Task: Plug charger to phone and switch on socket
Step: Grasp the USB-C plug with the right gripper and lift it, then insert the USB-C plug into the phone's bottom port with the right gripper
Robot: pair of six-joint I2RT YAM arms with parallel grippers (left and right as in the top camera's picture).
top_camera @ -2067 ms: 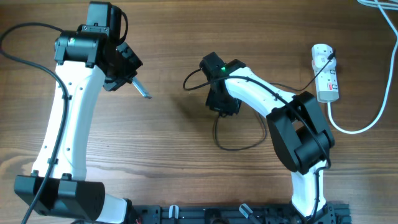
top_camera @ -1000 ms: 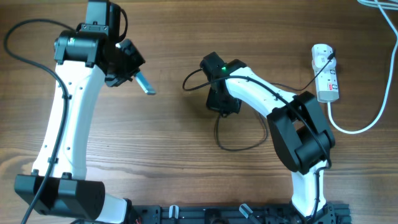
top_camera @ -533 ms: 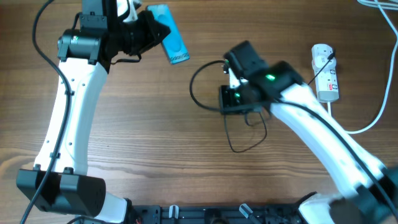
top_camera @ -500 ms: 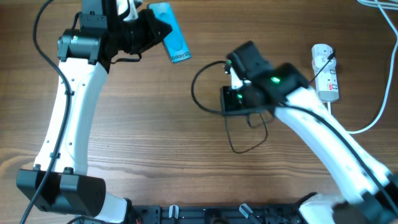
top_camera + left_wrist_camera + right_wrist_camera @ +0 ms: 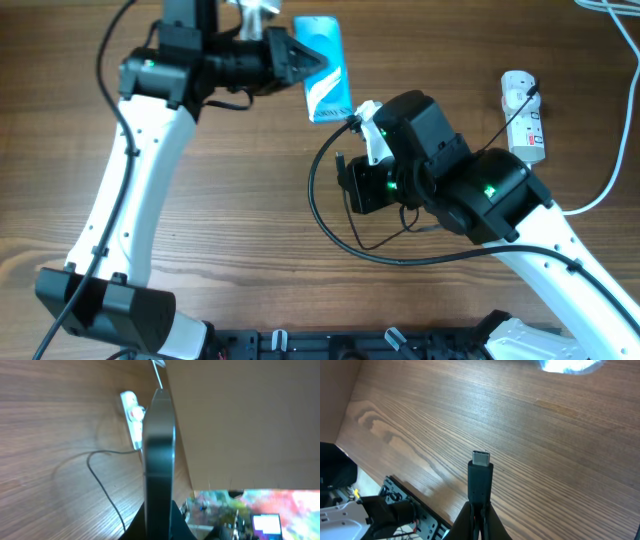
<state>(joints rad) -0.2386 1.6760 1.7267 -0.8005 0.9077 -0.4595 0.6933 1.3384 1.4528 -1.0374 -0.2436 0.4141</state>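
Left pincer point(image 5: 303, 62) grasps phone point(image 5: 325, 68): screen shows overhead, only edge in wrist view. Right pincer point(image 5: 479, 512) clenched on charger point(image 5: 480, 477); tip plain only in wrist view. Socket point(image 5: 524, 120) well apart.

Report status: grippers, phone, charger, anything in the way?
Left gripper shut on phone, lifted off table. Right gripper shut on charger, tip near phone's lower end. Socket off to right. Nothing seen between them.
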